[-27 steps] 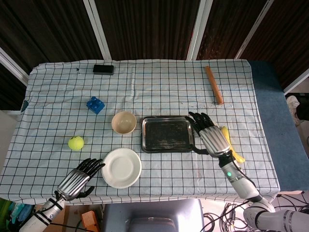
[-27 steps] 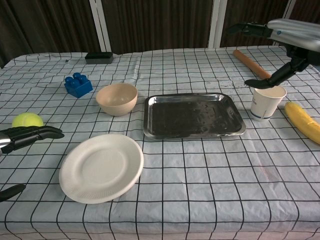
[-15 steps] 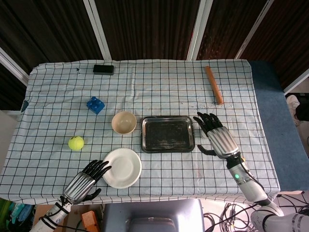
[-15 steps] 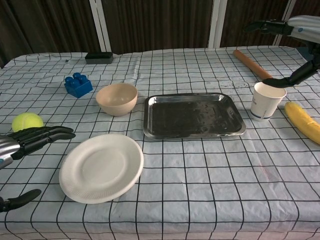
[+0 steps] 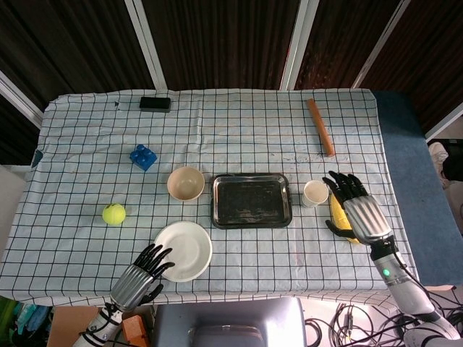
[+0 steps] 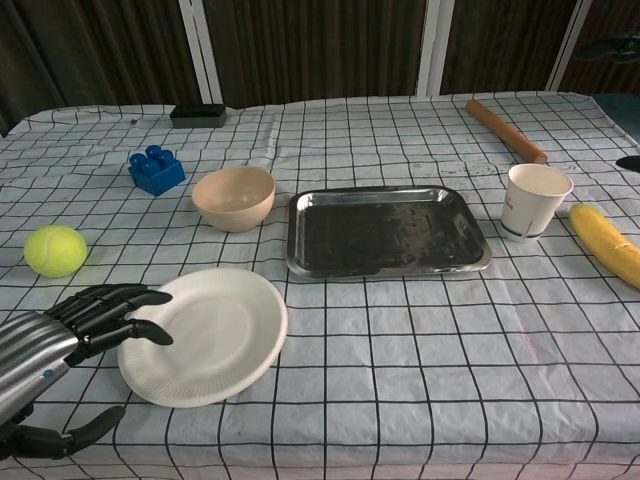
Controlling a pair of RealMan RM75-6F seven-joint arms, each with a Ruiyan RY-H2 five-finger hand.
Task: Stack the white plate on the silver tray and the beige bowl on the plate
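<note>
The white plate lies on the checked cloth near the table's front edge, left of centre. The empty silver tray sits at the middle. Just left of the tray stands the beige bowl, upright and empty. My left hand is open at the plate's left rim, fingers spread over its edge and holding nothing. My right hand is open above the banana at the right, away from the tray; in the chest view only its fingertips show at the right border.
A paper cup stands right of the tray beside a banana. A tennis ball, a blue brick, a wooden rolling pin and a black box lie further off.
My left hand has moved right, its fingers now over the plate's left rim. My right hand has drawn back rightward from the tray's corner, uncovering the paper cup.
</note>
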